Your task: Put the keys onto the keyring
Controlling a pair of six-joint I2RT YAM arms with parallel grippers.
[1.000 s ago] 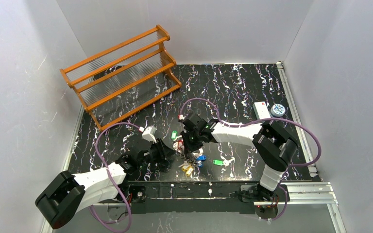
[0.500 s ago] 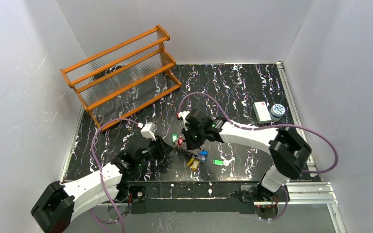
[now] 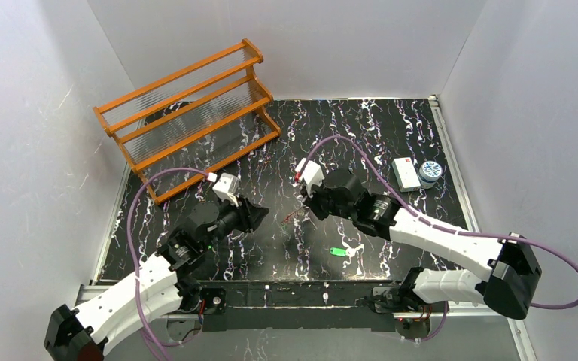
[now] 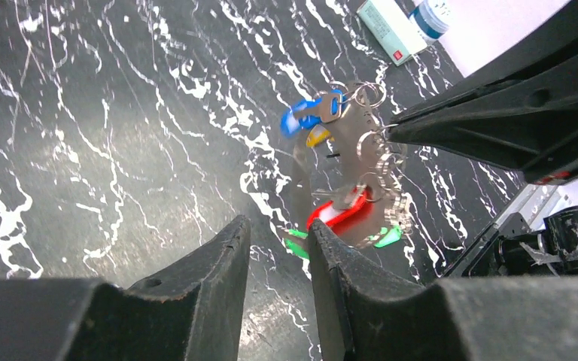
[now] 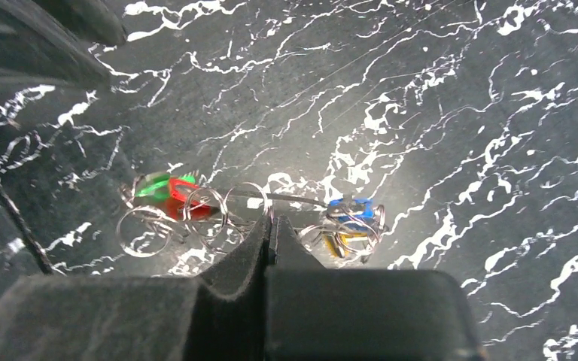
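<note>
My right tool (image 5: pixel 271 223) is pinched fully shut, and its tips meet on the thin pale keyring (image 5: pixel 297 199). The bunch of keys (image 5: pixel 350 214) hangs off that loop, lifted clear of the bench (image 3: pixel 376 135), near its middle. In the right wrist view the bunch splits in two on either side of the closed tips. A red tag (image 5: pixel 184 203) with a green one against it lies on one side, among several small metal rings. A blue tag with a yellow one under it lies on the other. In the left wrist view the bunch is blurred, so I cannot tell how many keys are actually threaded on the loop.

My left tool (image 4: pixel 277 226) sits just to the left of the bunch, pointing at it. Its tips stand a narrow gap apart with nothing between them, close to the red tag but not touching it.

One loose green key (image 3: pixel 336 252) lies flat on the bench nearer to me and to the right, apart from the bunch and from both tools.

At the far left a wooden rack (image 3: pixel 188 113) stands at an angle. At the right edge a small white box (image 3: pixel 404 173) lies just beside a round blue-and-white tub (image 3: pixel 430 171), both well away from the work.
</note>
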